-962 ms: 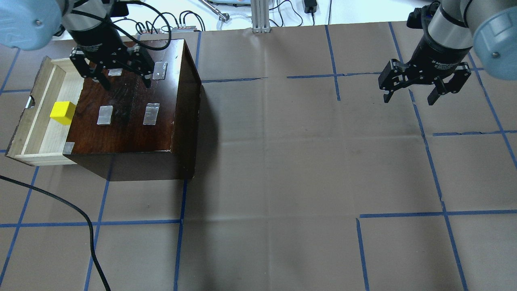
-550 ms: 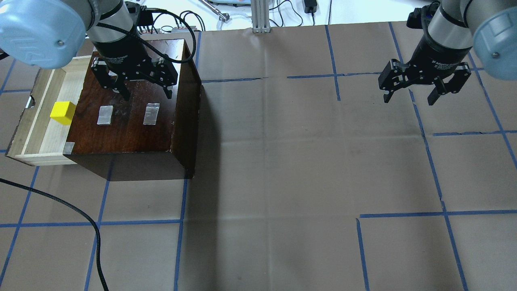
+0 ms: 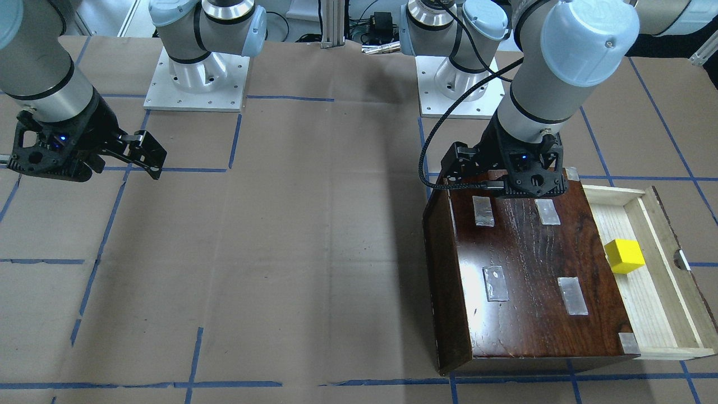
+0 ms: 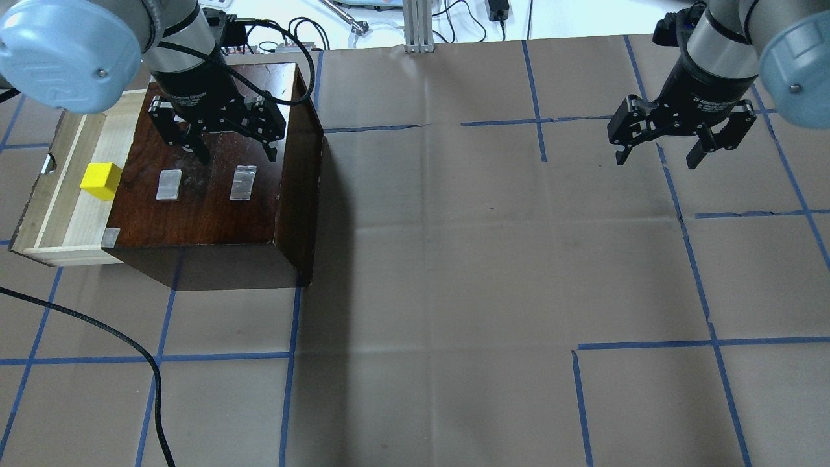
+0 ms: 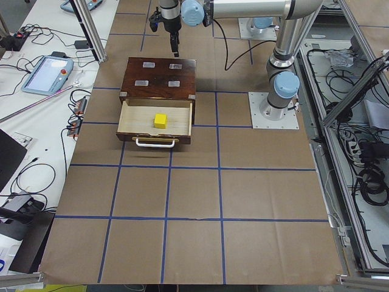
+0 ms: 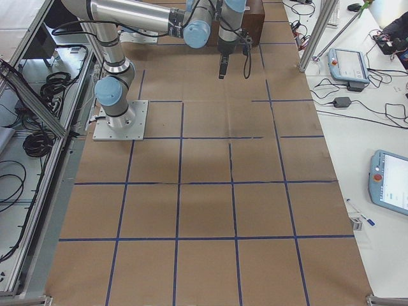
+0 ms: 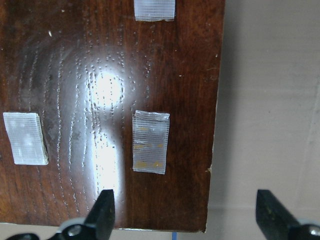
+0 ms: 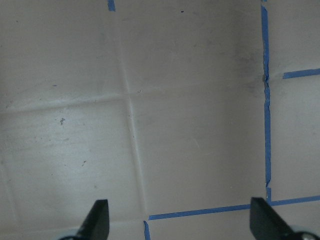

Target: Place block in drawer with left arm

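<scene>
The yellow block (image 4: 100, 180) lies in the open pale-wood drawer (image 4: 61, 214), which is pulled out of the dark brown box (image 4: 207, 194). It also shows in the front view (image 3: 624, 256) and the left view (image 5: 160, 120). My left gripper (image 4: 235, 150) is open and empty, hovering above the box's far top, to the right of the block. Its wrist view shows the box top with tape patches (image 7: 150, 141) between the spread fingertips (image 7: 105, 210). My right gripper (image 4: 656, 155) is open and empty over the paper at the far right.
A loose black cable (image 4: 130, 350) trails over the table at front left. Blue tape lines (image 4: 687, 246) grid the brown paper. The drawer's dark front panel with its white handle (image 5: 155, 143) sticks out to the left of the box. Cables and gear lie beyond the table's far edge.
My left gripper moved right from near the drawer's far end to above the box top, still open and empty. The block and my right arm have not moved.
</scene>
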Robot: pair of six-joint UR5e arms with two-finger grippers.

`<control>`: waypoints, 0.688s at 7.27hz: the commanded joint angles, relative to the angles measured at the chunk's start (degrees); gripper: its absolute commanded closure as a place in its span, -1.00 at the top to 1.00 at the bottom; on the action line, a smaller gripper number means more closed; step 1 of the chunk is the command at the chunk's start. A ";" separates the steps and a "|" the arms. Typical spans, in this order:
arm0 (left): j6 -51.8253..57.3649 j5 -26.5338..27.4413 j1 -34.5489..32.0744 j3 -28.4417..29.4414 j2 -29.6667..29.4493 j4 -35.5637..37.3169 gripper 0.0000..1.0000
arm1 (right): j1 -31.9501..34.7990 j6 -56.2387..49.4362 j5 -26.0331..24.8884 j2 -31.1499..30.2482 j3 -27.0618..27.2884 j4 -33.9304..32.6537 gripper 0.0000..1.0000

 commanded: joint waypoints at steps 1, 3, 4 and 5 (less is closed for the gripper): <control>0.01 0.06 0.28 -0.10 -0.23 0.49 0.98 | 0.00 0.08 0.00 0.00 0.00 0.00 1.00; 0.10 -0.02 0.19 -1.76 0.64 0.40 0.98 | 0.00 -0.01 0.00 0.00 0.00 0.00 1.00; 0.02 -0.11 0.28 -2.47 1.00 1.71 0.98 | 0.00 -0.01 0.00 0.00 0.00 0.00 1.00; 0.10 0.06 0.28 -2.56 0.91 3.03 0.98 | 0.00 -0.01 0.00 0.00 -0.08 0.00 1.00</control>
